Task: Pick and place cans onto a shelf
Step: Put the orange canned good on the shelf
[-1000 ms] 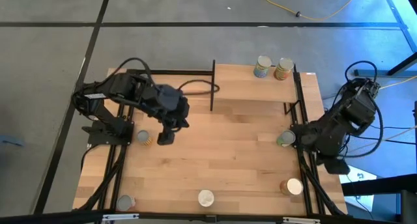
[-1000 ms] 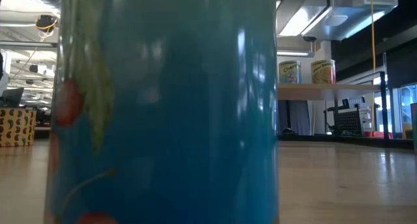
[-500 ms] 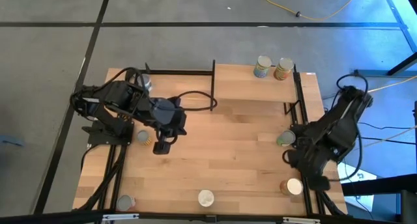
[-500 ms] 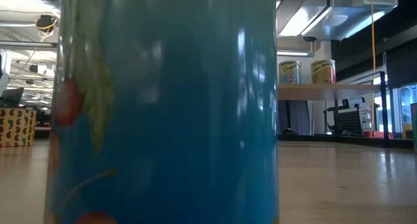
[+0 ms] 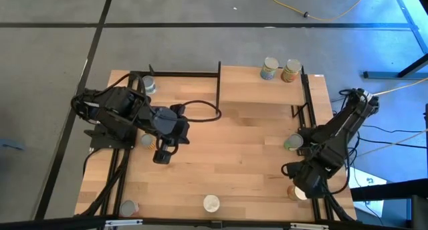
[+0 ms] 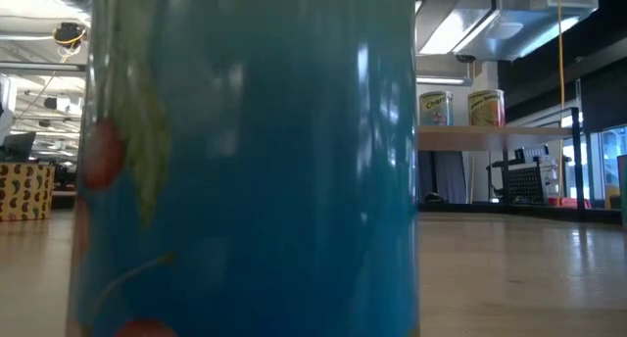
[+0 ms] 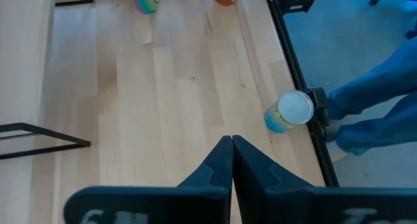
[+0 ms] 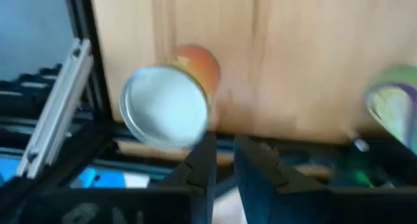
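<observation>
We take the shelf [image 5: 257, 86] as our landmark: two cans [image 5: 279, 69] stand side by side at its far right end. Our right gripper [image 8: 221, 160] hangs well in front of the shelf's right end, at the table's edge, its fingers slightly parted above an orange can [image 8: 171, 105] and holding nothing. Our left gripper [image 7: 232, 146] hovers in front of the shelf's left end, fingers pressed together and empty, near a blue-and-yellow can [image 7: 289, 112].

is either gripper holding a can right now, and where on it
No. The left gripper is shut on nothing over bare tabletop. The right gripper hovers by the orange can, fingers nearly together, with nothing between them.
</observation>
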You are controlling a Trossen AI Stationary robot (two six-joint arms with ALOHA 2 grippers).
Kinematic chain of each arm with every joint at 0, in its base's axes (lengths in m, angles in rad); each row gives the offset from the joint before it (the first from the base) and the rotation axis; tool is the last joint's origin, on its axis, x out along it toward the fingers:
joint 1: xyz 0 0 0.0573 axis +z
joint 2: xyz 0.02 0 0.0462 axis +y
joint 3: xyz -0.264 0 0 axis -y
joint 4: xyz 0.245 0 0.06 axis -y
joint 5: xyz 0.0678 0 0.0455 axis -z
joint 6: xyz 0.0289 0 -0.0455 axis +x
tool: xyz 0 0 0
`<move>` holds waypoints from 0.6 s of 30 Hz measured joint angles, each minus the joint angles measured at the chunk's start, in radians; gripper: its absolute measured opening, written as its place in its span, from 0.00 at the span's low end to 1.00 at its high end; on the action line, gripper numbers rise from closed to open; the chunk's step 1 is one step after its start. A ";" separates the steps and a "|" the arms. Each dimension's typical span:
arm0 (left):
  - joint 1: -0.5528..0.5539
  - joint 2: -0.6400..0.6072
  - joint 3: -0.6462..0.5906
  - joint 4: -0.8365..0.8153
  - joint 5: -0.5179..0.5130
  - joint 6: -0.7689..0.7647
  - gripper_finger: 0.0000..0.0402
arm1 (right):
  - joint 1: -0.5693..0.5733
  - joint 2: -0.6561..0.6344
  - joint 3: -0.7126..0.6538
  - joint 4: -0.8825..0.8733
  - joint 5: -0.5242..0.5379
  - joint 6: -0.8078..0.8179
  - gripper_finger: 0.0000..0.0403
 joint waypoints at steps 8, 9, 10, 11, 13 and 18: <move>0.000 0.000 0.000 0.000 0.000 -0.003 0.00 | 0.000 -0.015 -0.101 0.075 -0.019 -0.007 0.12; 0.000 0.000 0.000 0.000 0.000 -0.003 0.00 | 0.000 -0.015 -0.108 0.088 -0.021 -0.016 0.12; 0.000 0.000 0.000 0.000 0.000 -0.003 0.00 | 0.000 -0.015 -0.114 0.099 -0.026 -0.019 0.12; 0.000 0.000 0.000 0.000 0.000 -0.003 0.00 | 0.000 -0.015 -0.115 0.105 -0.027 -0.020 0.12; 0.000 0.000 0.000 0.000 0.000 -0.003 0.00 | 0.000 -0.015 -0.115 0.110 -0.026 -0.022 0.12; 0.000 0.000 0.000 0.000 -0.003 -0.003 0.00 | 0.000 -0.015 -0.115 0.122 -0.027 -0.024 0.13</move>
